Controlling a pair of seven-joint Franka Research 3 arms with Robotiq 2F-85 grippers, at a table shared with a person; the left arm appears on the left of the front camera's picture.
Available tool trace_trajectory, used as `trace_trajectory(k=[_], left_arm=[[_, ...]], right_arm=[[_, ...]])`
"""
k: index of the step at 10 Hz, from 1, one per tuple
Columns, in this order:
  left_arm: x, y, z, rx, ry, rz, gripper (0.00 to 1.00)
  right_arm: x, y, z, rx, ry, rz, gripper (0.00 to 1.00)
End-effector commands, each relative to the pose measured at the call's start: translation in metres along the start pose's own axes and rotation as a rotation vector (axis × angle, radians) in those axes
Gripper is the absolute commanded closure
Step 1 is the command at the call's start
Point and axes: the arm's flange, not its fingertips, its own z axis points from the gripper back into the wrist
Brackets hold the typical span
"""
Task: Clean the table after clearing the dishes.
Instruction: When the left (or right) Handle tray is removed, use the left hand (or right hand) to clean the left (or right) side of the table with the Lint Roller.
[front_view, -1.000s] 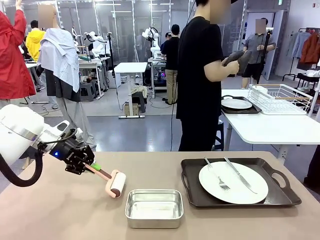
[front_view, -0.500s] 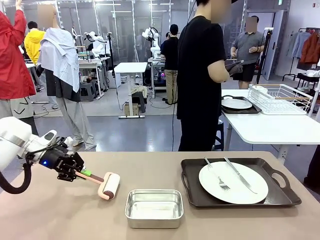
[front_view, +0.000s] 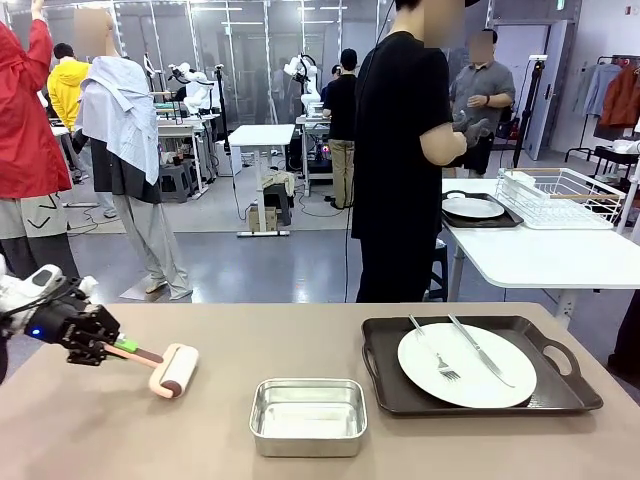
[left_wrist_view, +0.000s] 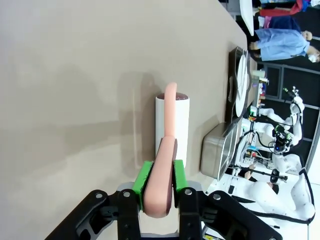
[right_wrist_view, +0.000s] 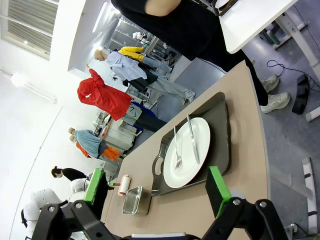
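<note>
**A:** Two fingers of the left gripper (front_view: 97, 346) are clamped on the pink handle of the lint roller (front_view: 174, 371). Its drum appears to lie on the table (front_view: 120, 440) near the left end.

**B:** What could go wrong?

**A:** Rolled rightward, it would meet the steel tin (front_view: 307, 415), then the tray (front_view: 390, 395) carrying the plate (front_view: 467, 365), fork (front_view: 433, 355) and knife (front_view: 480, 350). A shove there could send the cutlery sliding off.

**B:** And the right gripper (right_wrist_view: 156, 186)?

**A:** Spread wide, holding nothing, looking down the table from beyond the tray.
</note>
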Motion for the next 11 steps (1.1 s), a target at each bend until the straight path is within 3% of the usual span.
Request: trace_trajectory(k=[1,3,7,11], left_arm=[[-0.008,0.009,0.031,0.015,-0.032,0.014,0.77],[-0.018,0.015,0.056,0.15,-0.072,0.067,0.77],[-0.047,0.001,0.108,0.221,-0.143,0.093,0.77],[-0.074,-0.052,0.138,0.216,-0.191,-0.001,0.77]], right_arm=[[-0.003,0.003,-0.001,0.012,-0.015,0.019,0.0],[-0.003,0.003,-0.001,0.012,-0.015,0.019,0.0],[-0.003,0.003,-0.001,0.012,-0.015,0.019,0.0],[-0.003,0.003,-0.001,0.012,-0.015,0.019,0.0]])
